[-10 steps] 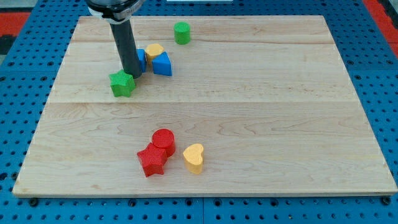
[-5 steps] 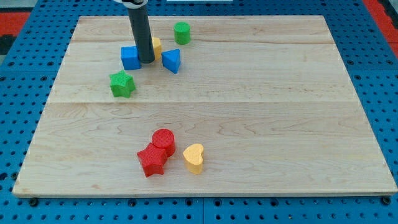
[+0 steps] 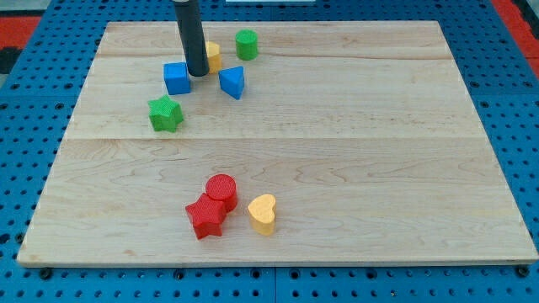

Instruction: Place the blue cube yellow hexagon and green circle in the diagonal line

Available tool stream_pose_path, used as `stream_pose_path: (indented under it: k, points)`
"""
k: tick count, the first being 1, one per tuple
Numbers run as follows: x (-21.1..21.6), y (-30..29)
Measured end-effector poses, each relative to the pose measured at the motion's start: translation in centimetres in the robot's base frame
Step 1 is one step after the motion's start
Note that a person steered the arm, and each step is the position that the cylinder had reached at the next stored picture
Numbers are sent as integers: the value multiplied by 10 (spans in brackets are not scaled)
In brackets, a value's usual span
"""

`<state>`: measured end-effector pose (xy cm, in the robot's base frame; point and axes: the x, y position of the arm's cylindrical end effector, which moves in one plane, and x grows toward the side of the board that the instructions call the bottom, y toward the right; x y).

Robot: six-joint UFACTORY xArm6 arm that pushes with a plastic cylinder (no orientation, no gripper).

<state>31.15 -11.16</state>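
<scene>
My tip (image 3: 198, 74) — a bare rod, no pincer to report — sits between blue cube (image 3: 177, 78) and yellow hexagon (image 3: 213, 55), green circle (image 3: 247, 44) just beyond. Blocks look light, rigid, likely slide-prone — I'd push flat faces centrally.

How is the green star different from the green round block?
The green star has points; the green round block is a smooth cylinder. The star sits lower and further to the view's left, below the blue cube; the round block sits near the view's top, right of my tip. Both are green.
</scene>
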Motion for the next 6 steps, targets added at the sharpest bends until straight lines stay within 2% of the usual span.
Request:
stream_pose_path:
  k: [6]
  points:
    - [-24,-27]
